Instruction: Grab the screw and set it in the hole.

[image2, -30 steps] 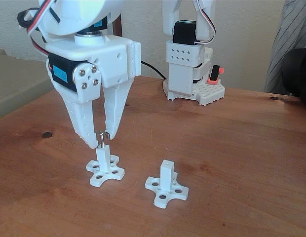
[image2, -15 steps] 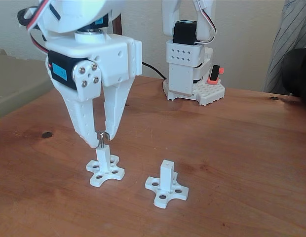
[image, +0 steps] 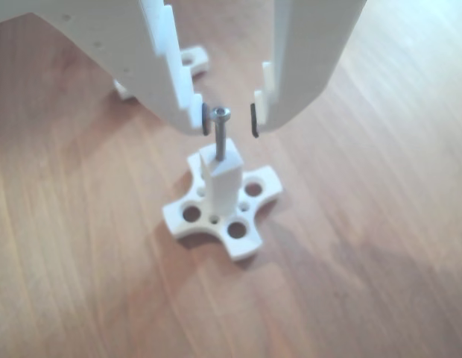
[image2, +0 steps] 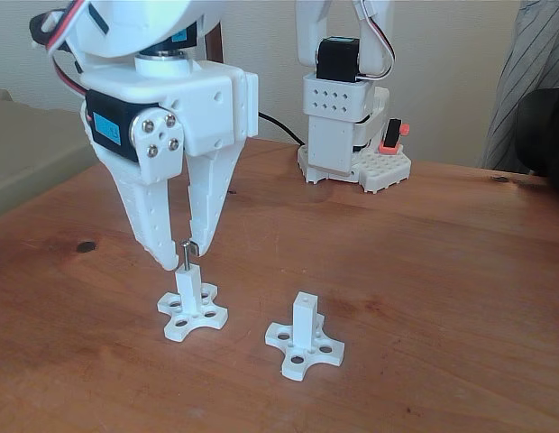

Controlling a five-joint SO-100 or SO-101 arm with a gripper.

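Since a second ago the white plastic claw (image2: 182, 255) has stayed at the same height and stands open, its fingers clear on either side of the screw (image: 220, 134). That one thin silver screw stands upright with its tip in the hole (image: 218, 157) of a square white post, head still above it. Two cross-shaped white bases (image2: 192, 315) (image2: 304, 346) sit on the grained wooden surface (image2: 442, 271).

My hand (image2: 178, 256) points straight down from the wrist, its two white fingers (image: 171, 82) parted into a narrow gap. In the other view the hand (image: 229, 121) shows dark pads at both fingertips.
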